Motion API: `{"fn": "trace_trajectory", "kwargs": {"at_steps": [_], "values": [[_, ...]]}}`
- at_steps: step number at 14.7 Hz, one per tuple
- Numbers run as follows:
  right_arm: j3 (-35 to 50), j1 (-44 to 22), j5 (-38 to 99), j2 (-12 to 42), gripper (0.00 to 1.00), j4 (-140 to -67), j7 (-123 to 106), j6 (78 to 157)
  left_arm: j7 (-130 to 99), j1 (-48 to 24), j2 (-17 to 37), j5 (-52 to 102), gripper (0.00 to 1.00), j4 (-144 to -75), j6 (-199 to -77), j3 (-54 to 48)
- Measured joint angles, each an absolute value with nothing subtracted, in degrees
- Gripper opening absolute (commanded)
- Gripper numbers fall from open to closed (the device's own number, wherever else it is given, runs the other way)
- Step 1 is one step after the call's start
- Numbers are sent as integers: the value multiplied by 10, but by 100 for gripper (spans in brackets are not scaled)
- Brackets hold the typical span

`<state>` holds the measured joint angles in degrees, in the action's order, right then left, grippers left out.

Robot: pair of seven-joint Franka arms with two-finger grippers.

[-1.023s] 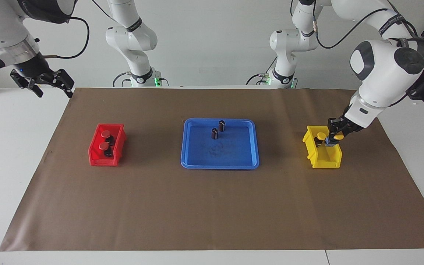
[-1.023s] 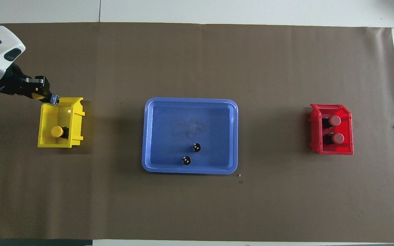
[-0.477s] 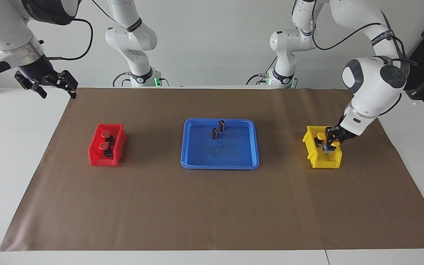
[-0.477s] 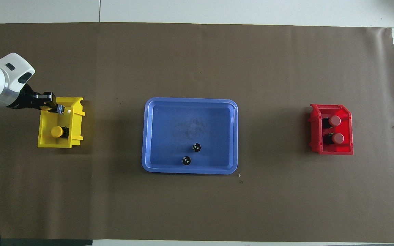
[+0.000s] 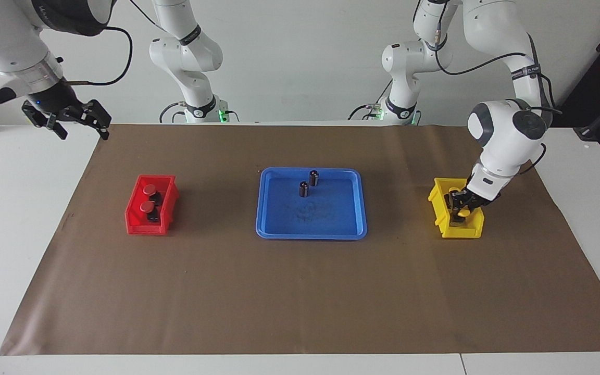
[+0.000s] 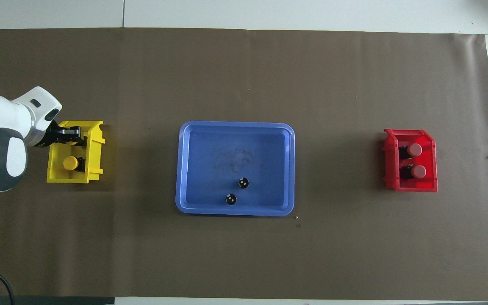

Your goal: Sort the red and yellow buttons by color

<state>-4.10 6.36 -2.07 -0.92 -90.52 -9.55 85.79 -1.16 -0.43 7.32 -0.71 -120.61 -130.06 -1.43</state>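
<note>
My left gripper [image 5: 460, 207] is down inside the yellow bin [image 5: 461, 232], in the part farther from the robots, and is shut on a yellow button [image 5: 464, 212]. In the overhead view the left gripper [image 6: 73, 134] covers that button. The other yellow button [image 6: 70, 163] rests in the same yellow bin [image 6: 68, 180], nearer to the robots. Two red buttons [image 5: 149, 189] [image 5: 147, 207] sit in the red bin [image 5: 138, 227], also seen from above as red buttons [image 6: 415, 149] [image 6: 417, 171]. My right gripper [image 5: 71, 117] hangs open over the white table by the mat's corner, and that arm waits.
A blue tray [image 5: 310, 235] lies mid-table between the bins. Two dark upright cylinders [image 5: 313, 178] [image 5: 303, 189] stand in it toward the robots. A brown mat [image 5: 300, 291] covers the table.
My left gripper has swung over the yellow bin's wall and down into it, still carrying the yellow button. The right gripper shifted slightly and now holds still.
</note>
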Motion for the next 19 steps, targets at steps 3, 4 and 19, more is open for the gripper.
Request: {"fn": "trace_trajectory", "kwargs": {"at_steps": [3, 4, 19], "values": [[-41, 57, -21, -9, 100, -906, -95, 858, -12, -4, 76, -7, 58, -1206, -1307, -14], [-41, 53, -21, -9, 100, -906, -95, 858, -12, -4, 76, -7, 57, -1206, -1307, -14], [-41, 51, -21, -9, 100, -907, -95, 858, 17, -19, 13, -7, 100, -898, -930, -28]]}}
